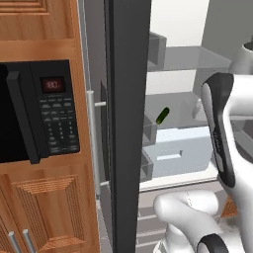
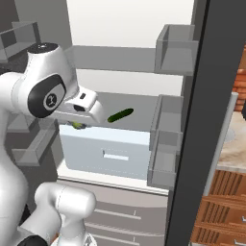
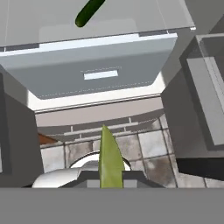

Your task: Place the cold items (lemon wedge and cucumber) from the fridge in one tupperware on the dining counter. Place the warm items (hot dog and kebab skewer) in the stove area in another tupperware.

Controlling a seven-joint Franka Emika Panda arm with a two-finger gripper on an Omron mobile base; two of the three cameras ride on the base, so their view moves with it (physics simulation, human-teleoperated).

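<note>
The fridge (image 1: 129, 99) stands open, showing its white inside. A dark green cucumber (image 1: 162, 115) (image 2: 120, 115) (image 3: 89, 12) lies on the shelf above the pale grey drawer (image 2: 105, 151) (image 3: 100, 74). My gripper (image 2: 77, 125) (image 3: 109, 178) is in front of that shelf, left of the cucumber and apart from it. It is shut on a yellow-green lemon wedge (image 3: 109, 159), whose point sticks out past the fingers. In the right base view a bit of the lemon wedge (image 2: 77, 126) shows under the hand.
A black microwave (image 1: 39, 111) sits in wooden cabinets (image 1: 44, 207) left of the fridge. Grey door bins (image 2: 166, 139) line the open door edge (image 2: 216, 96) on the right. The hand looks down on a tiled floor (image 3: 148, 148) below the fridge front.
</note>
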